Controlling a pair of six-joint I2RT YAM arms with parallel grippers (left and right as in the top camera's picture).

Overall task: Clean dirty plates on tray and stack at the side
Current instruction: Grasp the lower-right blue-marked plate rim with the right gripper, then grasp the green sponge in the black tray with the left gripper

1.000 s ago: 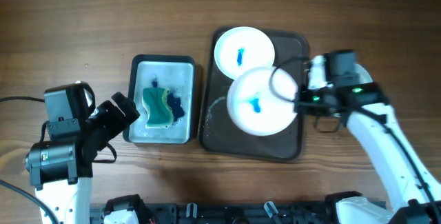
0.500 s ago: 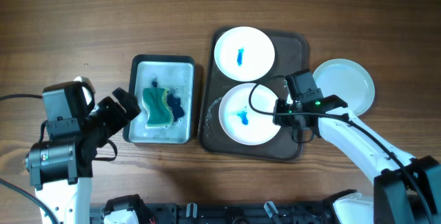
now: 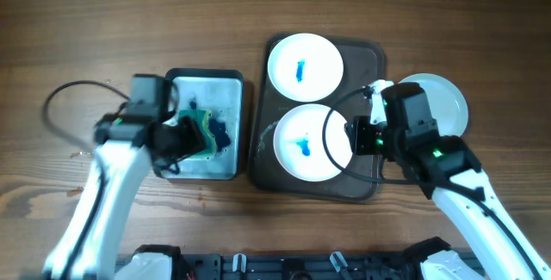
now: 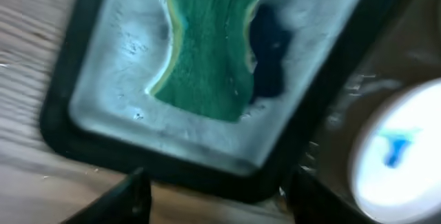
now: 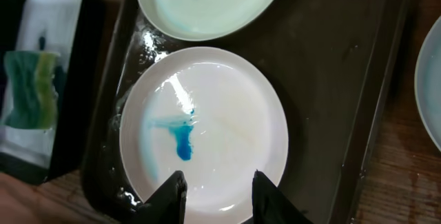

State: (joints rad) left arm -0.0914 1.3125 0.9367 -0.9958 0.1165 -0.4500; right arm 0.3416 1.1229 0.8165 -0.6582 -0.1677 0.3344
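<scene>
Two smeared plates lie on the tray (image 3: 362,56): the far plate (image 3: 305,66) at its back end and the near plate (image 3: 303,142) at its front end, each with a blue streak at the centre. A third, clean plate (image 3: 448,99) sits on the wood just off the tray's right side, partly under the right arm.

A second ago the near plate was held up above the tray. Now it rests flat inside, and the right gripper (image 5: 219,191) hovers over its right rim with fingers spread, gripping nothing. The left arm, parked well left of the tray a moment ago, has swung over the pale tray (image 3: 225,86) beside the tray's left edge. The left gripper (image 4: 217,195) hangs spread and empty above the green sponge (image 4: 207,38).

Judging from this, one plate is done, and the sponge pickup comes next, for wiping the near plate.
</scene>
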